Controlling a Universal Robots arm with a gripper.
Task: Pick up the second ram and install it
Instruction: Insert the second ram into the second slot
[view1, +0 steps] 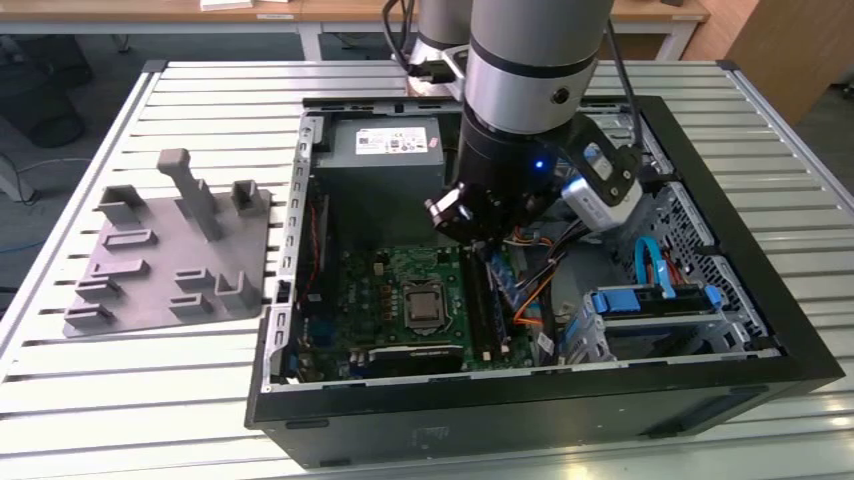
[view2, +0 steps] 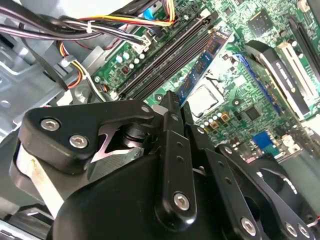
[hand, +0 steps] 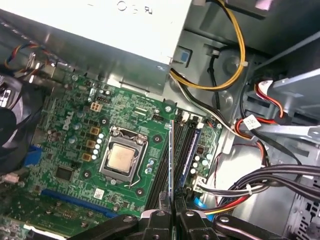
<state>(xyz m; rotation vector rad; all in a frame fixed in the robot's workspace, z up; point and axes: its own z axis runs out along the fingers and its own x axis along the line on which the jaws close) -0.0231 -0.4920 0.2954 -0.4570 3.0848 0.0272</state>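
Observation:
The second ram (hand: 171, 160) is a thin blue-green stick seen edge-on in the first wrist view, standing upright over the black slot rails (hand: 184, 150) beside the processor socket (hand: 121, 157). In the second wrist view its blue face with a pale label (view2: 204, 60) runs alongside the rails (view2: 165, 55). My gripper (hand: 173, 216) is shut on the ram's upper edge, one black finger (view2: 170, 107) on each side. In the exterior view the gripper (view1: 475, 232) hangs inside the open computer case, just above the green motherboard (view1: 394, 290).
A grey plastic tray (view1: 160, 260) with upright blocks lies on the slatted table at the exterior view's left. Inside the case, the grey power supply (view1: 380, 150) is at the back. Bundled cables (hand: 240, 125) and a blue-tabbed drive cage (view1: 654, 300) crowd the exterior view's right.

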